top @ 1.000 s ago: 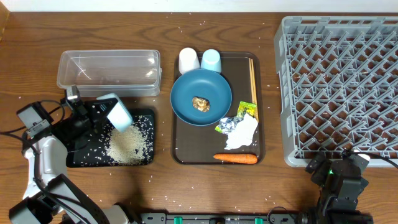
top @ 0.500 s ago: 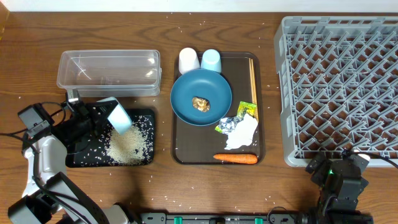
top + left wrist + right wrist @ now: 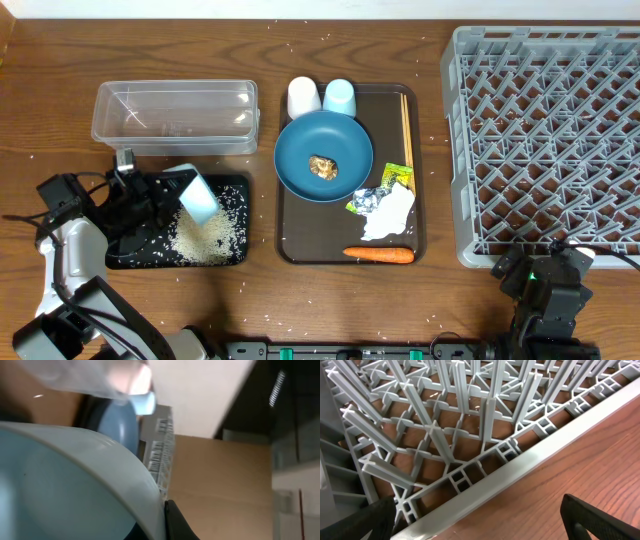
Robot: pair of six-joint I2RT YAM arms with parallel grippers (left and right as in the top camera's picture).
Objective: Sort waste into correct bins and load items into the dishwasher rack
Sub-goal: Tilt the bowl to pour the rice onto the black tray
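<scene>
While the left gripper (image 3: 165, 190) clamps its smooth rim, the round pale blue bowl (image 3: 198, 193) hangs steeply tipped just beyond the fingers, above grainy loose rice (image 3: 208, 235) heaped on the flat black tray (image 3: 246, 225). The right gripper (image 3: 480, 525) gapes wide beside the latticed grey rack (image 3: 470, 425) edge, with the wood table (image 3: 580, 460) beneath.

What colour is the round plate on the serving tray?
The plate is dark blue, seen best in the overhead view.
</scene>
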